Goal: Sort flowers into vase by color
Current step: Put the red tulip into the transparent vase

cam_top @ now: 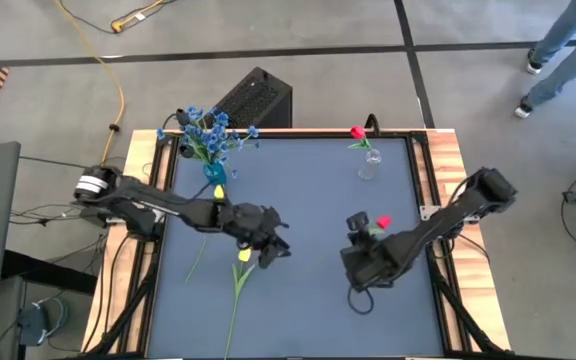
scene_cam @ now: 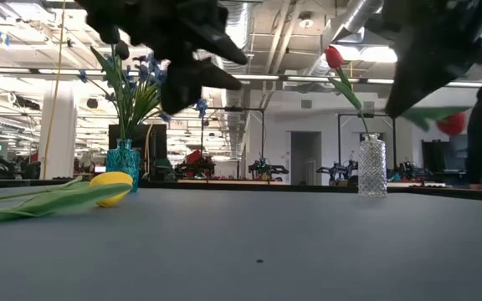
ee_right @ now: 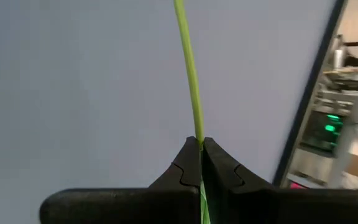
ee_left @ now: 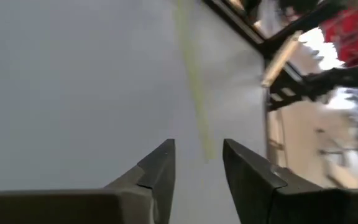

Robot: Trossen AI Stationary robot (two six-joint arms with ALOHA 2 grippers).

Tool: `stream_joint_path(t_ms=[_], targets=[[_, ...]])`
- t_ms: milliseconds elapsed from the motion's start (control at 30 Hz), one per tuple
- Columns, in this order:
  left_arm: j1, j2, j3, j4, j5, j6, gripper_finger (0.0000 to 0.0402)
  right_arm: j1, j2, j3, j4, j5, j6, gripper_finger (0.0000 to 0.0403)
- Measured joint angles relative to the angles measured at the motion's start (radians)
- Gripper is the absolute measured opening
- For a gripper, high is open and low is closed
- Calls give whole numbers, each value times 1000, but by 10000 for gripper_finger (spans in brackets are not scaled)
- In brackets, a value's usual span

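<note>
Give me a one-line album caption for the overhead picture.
Right gripper lifts a red tulip; left gripper hovers open over a yellow tulip.

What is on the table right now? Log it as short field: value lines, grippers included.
left gripper: open, empty, above a yellow tulip lying on the mat
right gripper: shut on red tulip stem, held off the table
blue vase: holds blue flowers
clear vase: holds one red flower
second yellow tulip: lying beside the blue vase
</note>
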State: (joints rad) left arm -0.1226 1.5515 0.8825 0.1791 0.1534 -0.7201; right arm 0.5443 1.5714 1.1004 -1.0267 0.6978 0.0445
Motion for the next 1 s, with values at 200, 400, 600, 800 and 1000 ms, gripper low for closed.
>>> stream_joint_path(t_ms=[200, 400, 600, 800, 1000], targets=[[85, 111, 0, 172, 140, 1, 198, 6, 105, 17, 178, 131, -109, 25], [128, 238, 5, 337, 303, -73, 228, -21, 148, 17, 380, 204, -295, 25], [130, 306, 40, 397, 385, -103, 229, -61, 148, 17, 514, 210, -413, 25], [130, 313, 40, 386, 390, -98, 223, -55, 146, 17, 517, 207, -443, 25], [130, 313, 40, 380, 414, -93, 174, -47, 146, 17, 495, 197, -447, 26]])
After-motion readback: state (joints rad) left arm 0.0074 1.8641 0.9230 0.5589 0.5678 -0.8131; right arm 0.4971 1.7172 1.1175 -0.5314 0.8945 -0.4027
